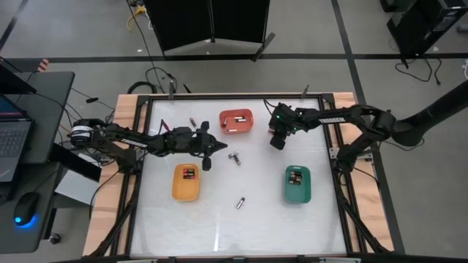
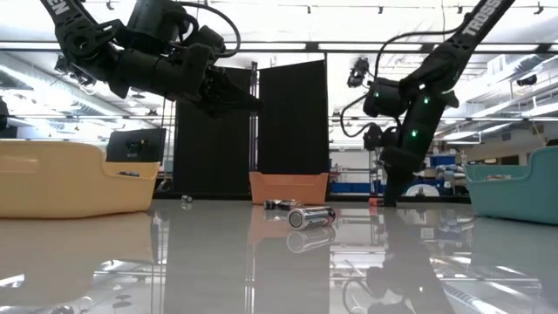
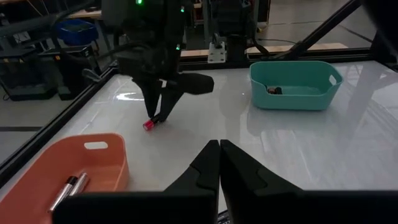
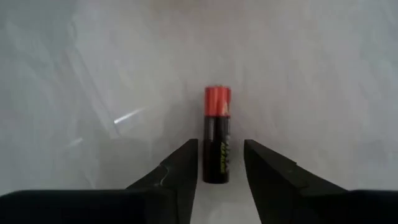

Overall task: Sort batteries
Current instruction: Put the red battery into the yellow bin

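My right gripper points down at the table near the orange tray. It is open, with one finger on each side of a black battery with a red end that lies flat on the table; narrow gaps show on both sides. My left gripper is shut and empty, held above the table between the orange tray and the yellow tray. Loose batteries lie at mid-table and nearer the front; a small one lies left of the orange tray.
The green tray sits on the right half of the table with batteries inside. The orange tray and the yellow tray also hold batteries. The wooden table frame borders the white surface. Open surface lies toward the near edge.
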